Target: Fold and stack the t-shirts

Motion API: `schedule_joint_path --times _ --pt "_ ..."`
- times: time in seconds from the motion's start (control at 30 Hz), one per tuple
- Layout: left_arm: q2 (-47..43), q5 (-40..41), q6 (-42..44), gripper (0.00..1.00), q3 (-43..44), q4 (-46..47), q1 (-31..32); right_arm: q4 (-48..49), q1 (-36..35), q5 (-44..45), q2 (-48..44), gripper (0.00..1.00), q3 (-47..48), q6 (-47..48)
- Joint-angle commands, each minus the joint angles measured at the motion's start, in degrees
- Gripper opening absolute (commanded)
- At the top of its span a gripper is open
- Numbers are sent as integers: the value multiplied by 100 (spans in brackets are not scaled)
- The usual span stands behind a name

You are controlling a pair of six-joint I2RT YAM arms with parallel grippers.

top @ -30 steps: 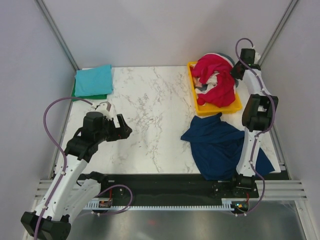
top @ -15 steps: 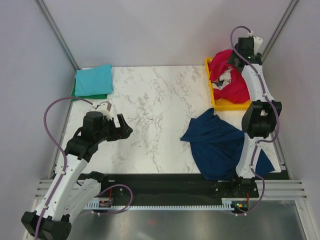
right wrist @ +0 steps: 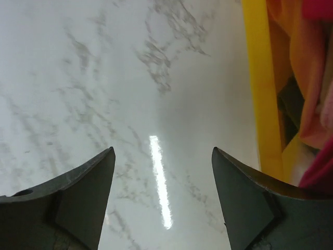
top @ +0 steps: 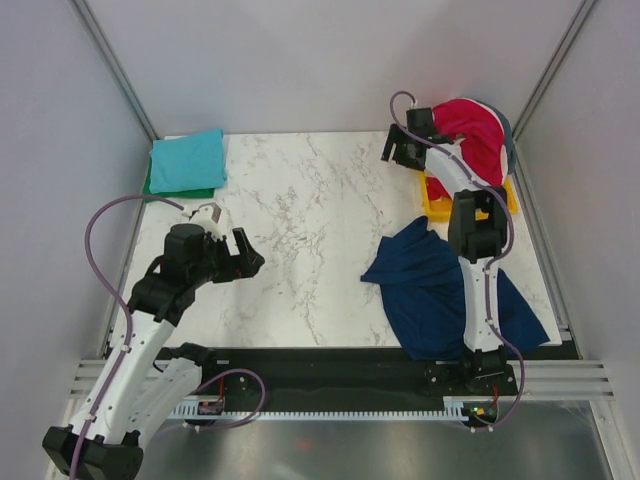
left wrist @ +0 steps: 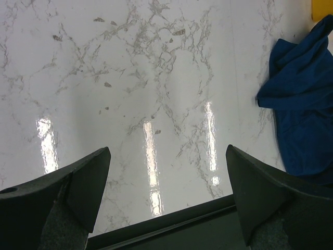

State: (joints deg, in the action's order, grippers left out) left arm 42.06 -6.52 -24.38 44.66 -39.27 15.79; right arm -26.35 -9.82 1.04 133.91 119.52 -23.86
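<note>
Navy t-shirt (top: 420, 288), a heap under right arm (top: 478, 228); yellow tray (top: 436, 204) beyond

The top camera looks down from high behind the near edge, taking in the whole marble counter (top: 300, 220). The left wrist camera looks past the left hand (left wrist: 166, 151) down at the counter, with the navy t-shirt (left wrist: 304, 104) at its right edge. The right wrist camera sits closer, looking past the right hand (right wrist: 162, 151) beside the yellow tray (right wrist: 257, 78); both patches lie within the top view.
</note>
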Motion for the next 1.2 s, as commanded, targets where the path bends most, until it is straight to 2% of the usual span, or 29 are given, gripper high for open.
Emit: schedule_joint_path --times 0.0,0.1,0.2,0.4,0.57,0.7,0.93,1.17 --pt "-76 46 100 99 69 121 -32 -546 86 357 574 82 466 249" --pt "-32 37 100 99 69 121 -32 -775 314 1220 654 84 361 531" --pt "-40 2 92 99 69 121 -41 -837 779 1626 365 83 -77 496" --pt "39 -68 91 99 77 121 -41 -661 1071 1618 -303 83 -737 970" --pt "30 -33 91 99 77 121 -50 -661 852 680 -1102 85 -1132 883" --pt "-49 2 91 99 69 112 -50 -722 579 573 -1700 86 -1668 743" --pt "-119 -51 100 99 77 112 -50 -469 438 73 -2500 83 -3494 373" --pt "-120 -51 109 99 77 121 -50 -47 95 -15 -3028 79 -4964 49"
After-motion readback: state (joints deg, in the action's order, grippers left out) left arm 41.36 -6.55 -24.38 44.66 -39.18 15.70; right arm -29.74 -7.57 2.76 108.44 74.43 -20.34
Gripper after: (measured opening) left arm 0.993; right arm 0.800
